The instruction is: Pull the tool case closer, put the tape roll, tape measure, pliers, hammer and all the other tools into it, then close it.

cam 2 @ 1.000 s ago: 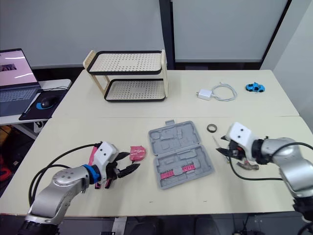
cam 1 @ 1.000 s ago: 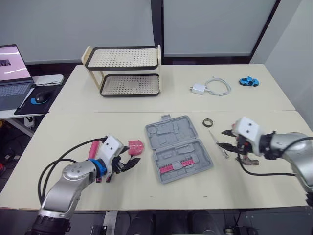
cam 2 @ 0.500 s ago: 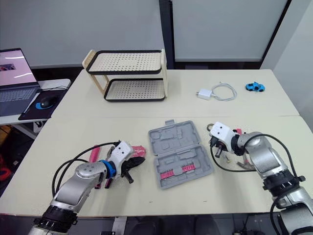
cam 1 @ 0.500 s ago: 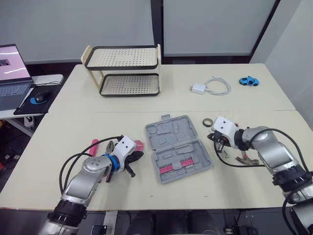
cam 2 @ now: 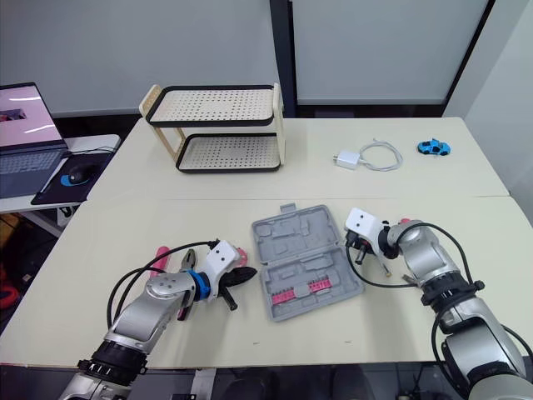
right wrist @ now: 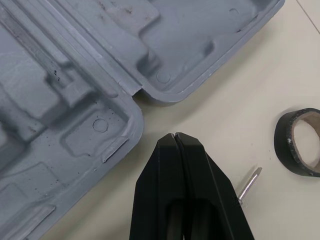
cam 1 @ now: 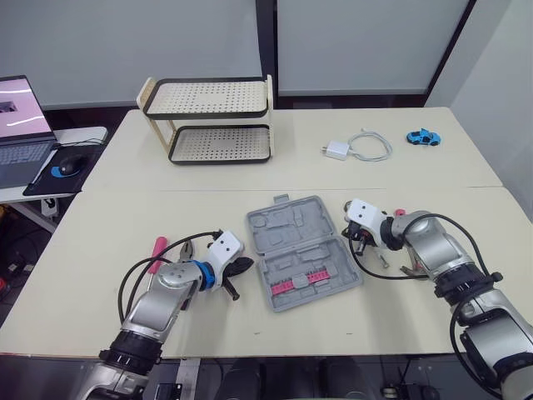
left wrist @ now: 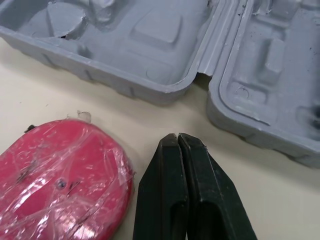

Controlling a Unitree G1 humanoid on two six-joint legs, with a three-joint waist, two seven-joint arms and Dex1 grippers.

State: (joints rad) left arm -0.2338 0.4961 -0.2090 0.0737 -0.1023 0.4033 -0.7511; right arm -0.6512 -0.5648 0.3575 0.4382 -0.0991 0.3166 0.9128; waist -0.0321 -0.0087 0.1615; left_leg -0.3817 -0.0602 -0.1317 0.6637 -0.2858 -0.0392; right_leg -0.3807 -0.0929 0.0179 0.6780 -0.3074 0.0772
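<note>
The left claw (left wrist: 178, 140) and right claw (right wrist: 175, 138) are clenched on nothing (each just beside the open tool case (cam 1: 291, 225)).

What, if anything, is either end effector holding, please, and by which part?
Nothing: both the left end effector and the right end effector are shut empty beside the tool case.

Left gripper (left wrist: 178, 142): moves in beside the tool case (cam 1: 301, 242), fingers now together.
Right gripper (right wrist: 175, 141): moves in too, fingers now together, seemingly short of touching.
</note>
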